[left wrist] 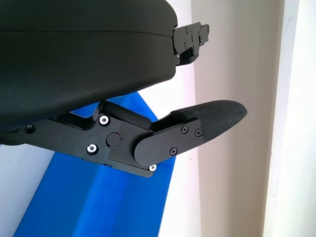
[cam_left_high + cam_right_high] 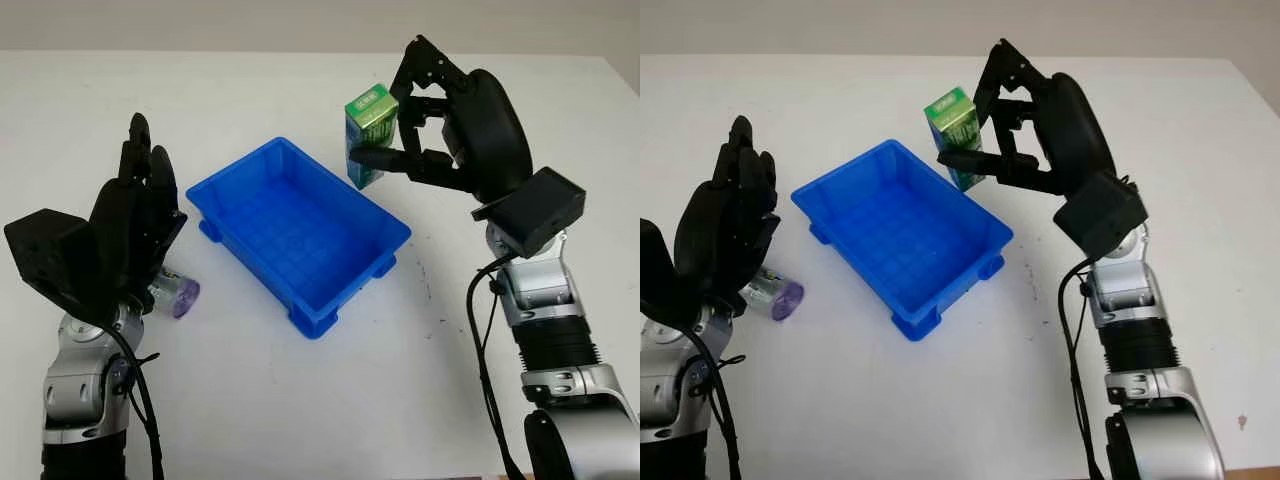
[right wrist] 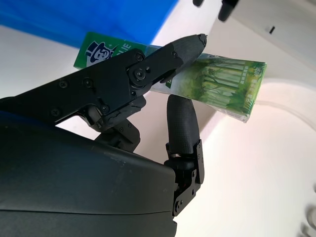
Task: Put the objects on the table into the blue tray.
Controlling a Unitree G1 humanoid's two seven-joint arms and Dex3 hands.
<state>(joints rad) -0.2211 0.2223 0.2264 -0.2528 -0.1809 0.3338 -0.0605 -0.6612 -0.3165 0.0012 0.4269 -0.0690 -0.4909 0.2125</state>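
Fingers (image 3: pixel 180 123) of your right hand (image 2: pixel 440 130) clamp green carton (image 2: pixel 368 135); you hold it upright in air, just off blue tray (image 2: pixel 345 205) far-right rim, carton's lower end near rim's height. Blue tray sits diagonal on white table (image 2: pixel 300 400), interior bare. Your left hand (image 2: pixel 130 230) open, holding nothing, raised left of blue tray, fingers (image 1: pixel 207 123) pointing away from you. Small cylinder with purple cap (image 2: pixel 176 295) lies on its side on table left of blue tray, partly tucked under left hand.
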